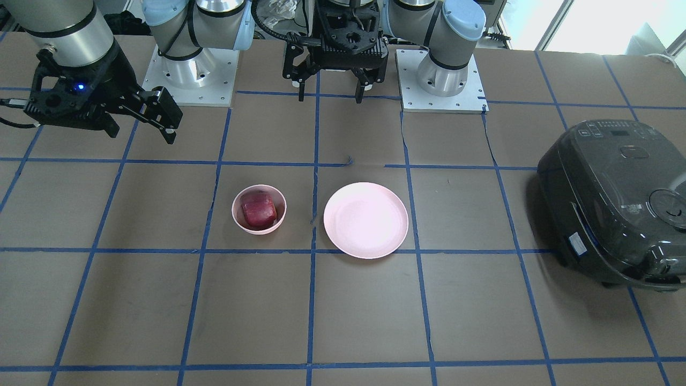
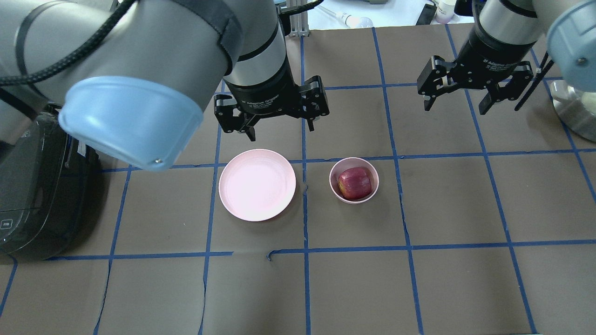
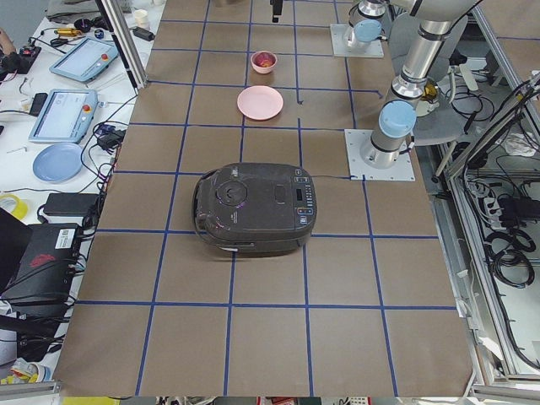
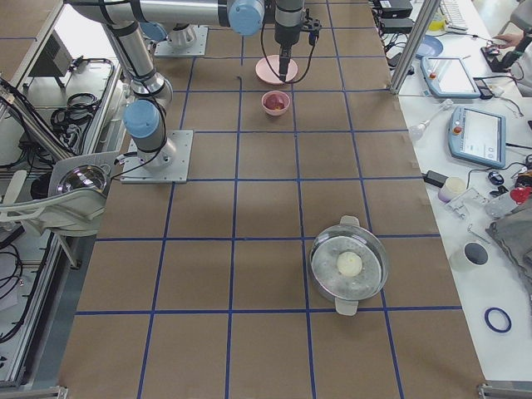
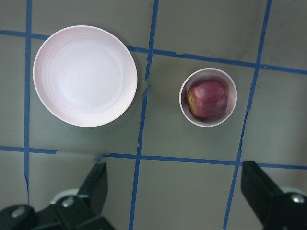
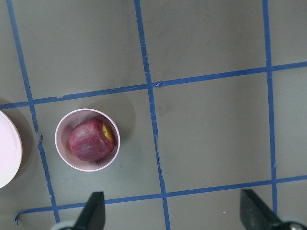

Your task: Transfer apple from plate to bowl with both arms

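Observation:
The dark red apple (image 1: 258, 210) (image 2: 355, 183) lies inside the small pink bowl (image 1: 234, 210) (image 2: 332, 179). The wide pink plate (image 1: 365, 220) (image 2: 257, 184) stands empty beside the bowl, a small gap apart. My left gripper (image 2: 281, 130) (image 1: 329, 92) hangs open and empty above the table, behind the plate. My right gripper (image 2: 455, 107) (image 1: 142, 131) hangs open and empty, high and off to the bowl's far side. The left wrist view shows the plate (image 5: 85, 75), the bowl (image 5: 182, 98) and the apple (image 5: 207, 98) from above. The right wrist view shows the apple (image 6: 88, 140) in the bowl (image 6: 58, 141).
A black rice cooker (image 1: 616, 203) (image 2: 32, 195) sits at the table end on my left. A metal pot with a glass lid (image 4: 349, 264) stands far off on my right. The arms' white base plates (image 1: 190, 69) (image 1: 440, 80) lie at the table's robot side.

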Robot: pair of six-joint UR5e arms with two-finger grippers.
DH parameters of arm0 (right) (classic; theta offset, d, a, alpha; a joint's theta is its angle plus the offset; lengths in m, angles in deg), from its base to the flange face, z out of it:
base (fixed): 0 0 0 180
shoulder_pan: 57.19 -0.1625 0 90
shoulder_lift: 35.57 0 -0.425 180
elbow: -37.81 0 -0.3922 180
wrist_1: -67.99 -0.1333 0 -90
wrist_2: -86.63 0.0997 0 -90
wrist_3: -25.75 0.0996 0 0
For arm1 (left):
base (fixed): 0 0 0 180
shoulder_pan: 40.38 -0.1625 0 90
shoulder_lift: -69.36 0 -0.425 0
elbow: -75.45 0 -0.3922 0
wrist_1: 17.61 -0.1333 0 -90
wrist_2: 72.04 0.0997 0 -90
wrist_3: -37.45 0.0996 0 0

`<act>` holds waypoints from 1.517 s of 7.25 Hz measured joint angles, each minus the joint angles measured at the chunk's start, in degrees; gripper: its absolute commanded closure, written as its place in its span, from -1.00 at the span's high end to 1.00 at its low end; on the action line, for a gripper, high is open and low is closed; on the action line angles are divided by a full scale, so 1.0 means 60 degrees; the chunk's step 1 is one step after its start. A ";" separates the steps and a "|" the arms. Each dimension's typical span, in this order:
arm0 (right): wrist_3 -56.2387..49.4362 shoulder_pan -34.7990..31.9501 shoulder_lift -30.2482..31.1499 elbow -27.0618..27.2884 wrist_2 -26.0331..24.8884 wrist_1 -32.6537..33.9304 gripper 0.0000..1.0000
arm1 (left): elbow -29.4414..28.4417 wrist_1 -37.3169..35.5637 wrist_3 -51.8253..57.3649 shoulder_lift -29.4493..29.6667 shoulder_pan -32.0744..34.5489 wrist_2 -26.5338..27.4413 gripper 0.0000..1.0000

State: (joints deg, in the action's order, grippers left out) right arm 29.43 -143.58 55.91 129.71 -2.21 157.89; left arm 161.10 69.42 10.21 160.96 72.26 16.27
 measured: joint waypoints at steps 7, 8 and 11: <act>-0.0011 -0.0016 0.0479 0.0005 -0.0122 -0.0298 1.00 | 0.0100 0.0494 0.4499 -0.0532 -0.3077 0.0571 1.00; -0.0012 -0.0015 0.0498 -0.0001 -0.0106 -0.0309 1.00 | 0.0111 0.0529 0.4540 -0.0550 -0.3109 0.0550 1.00; -0.0015 -0.0019 0.0441 -0.0009 -0.0038 -0.0236 1.00 | 0.0124 0.0536 0.4471 -0.0559 -0.3114 0.0483 1.00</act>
